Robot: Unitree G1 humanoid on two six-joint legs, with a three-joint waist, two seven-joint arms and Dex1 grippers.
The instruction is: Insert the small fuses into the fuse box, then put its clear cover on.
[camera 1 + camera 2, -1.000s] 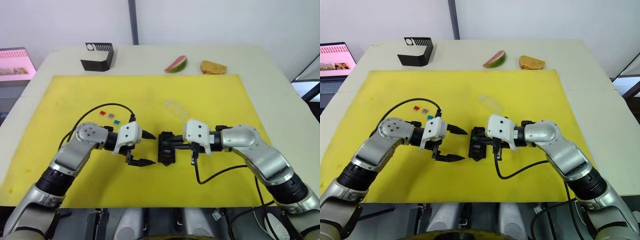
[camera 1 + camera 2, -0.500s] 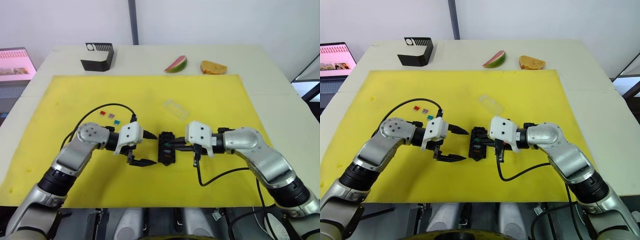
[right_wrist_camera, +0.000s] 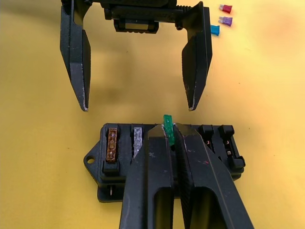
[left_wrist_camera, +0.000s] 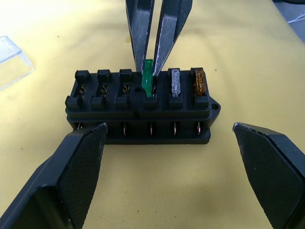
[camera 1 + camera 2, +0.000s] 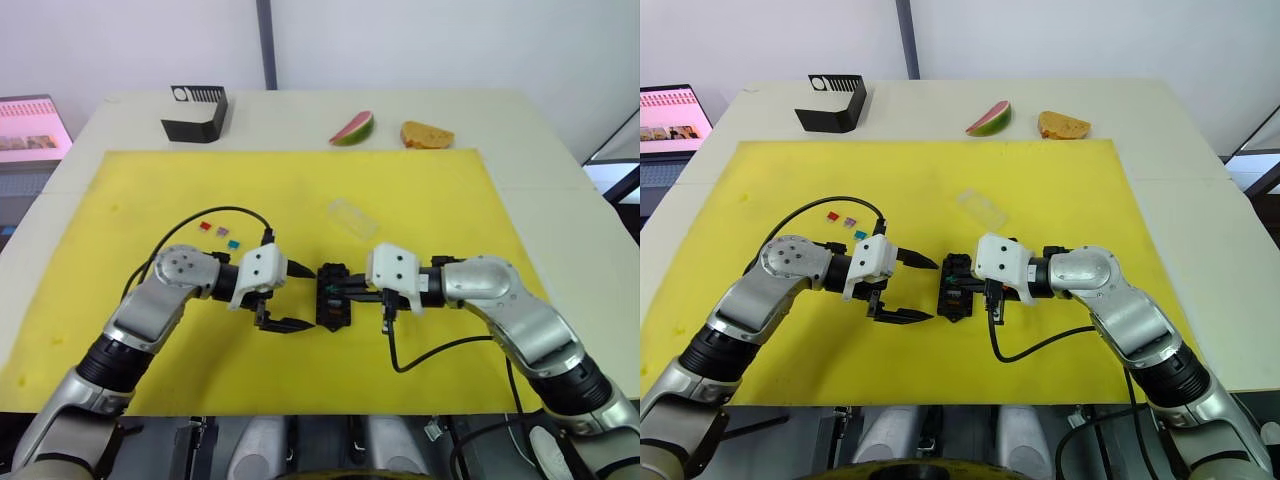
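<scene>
Seating green fuse [image 4: 148,82]: right end effector [image 3: 170,135] pinches it, tilted, half-entered in the third slot of the fuse box [image 5: 331,296], beside grey [image 4: 175,82] and amber [image 4: 198,81] fuses already in place. Advice: straighten, then press squarely down. Left end effector [image 5: 290,297] lies level beside the box, fingers spread wide, holding nothing. Red [image 5: 205,226], purple [image 5: 221,230] and teal [image 5: 234,243] fuses lie further back toward the table's left edge; clear cover [image 5: 350,216] beyond the box, mid-mat.

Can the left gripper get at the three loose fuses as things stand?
Probably yes: the left gripper is open and empty, and the loose fuses lie bare on the yellow mat beside that arm.
</scene>
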